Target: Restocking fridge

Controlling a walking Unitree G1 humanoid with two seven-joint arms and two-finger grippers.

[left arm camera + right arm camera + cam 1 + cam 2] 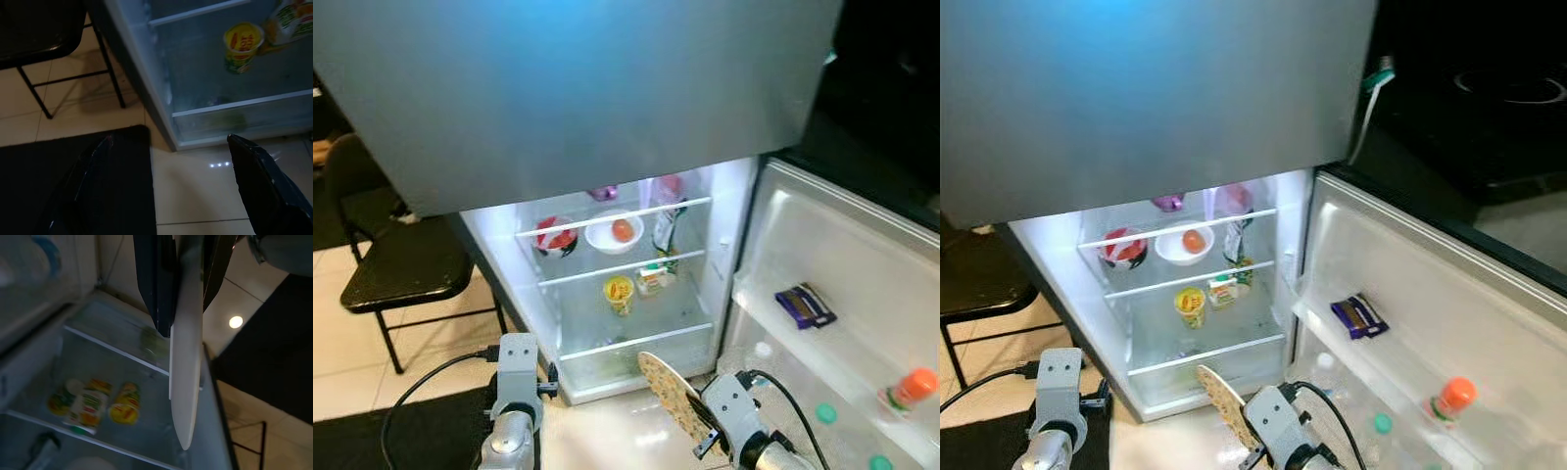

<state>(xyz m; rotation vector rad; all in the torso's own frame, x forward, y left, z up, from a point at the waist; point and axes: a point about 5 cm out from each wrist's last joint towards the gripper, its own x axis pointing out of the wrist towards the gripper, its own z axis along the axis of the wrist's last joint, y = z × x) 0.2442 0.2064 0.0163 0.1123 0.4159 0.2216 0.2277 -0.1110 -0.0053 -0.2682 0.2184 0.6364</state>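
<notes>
My right gripper [700, 416] is clamped on a flat, speckled plate, held on edge just in front of the open fridge [636, 294], near its lowest shelf [636, 343]; my left gripper [171, 186] hangs low before the fridge's left corner, fingers spread wide and empty; I judge this the carry-in step: the disc is gripped but not yet stowed; next I must reach forward and level it over a bare stretch of shelf, clear of the yellow cup [619, 292].
</notes>
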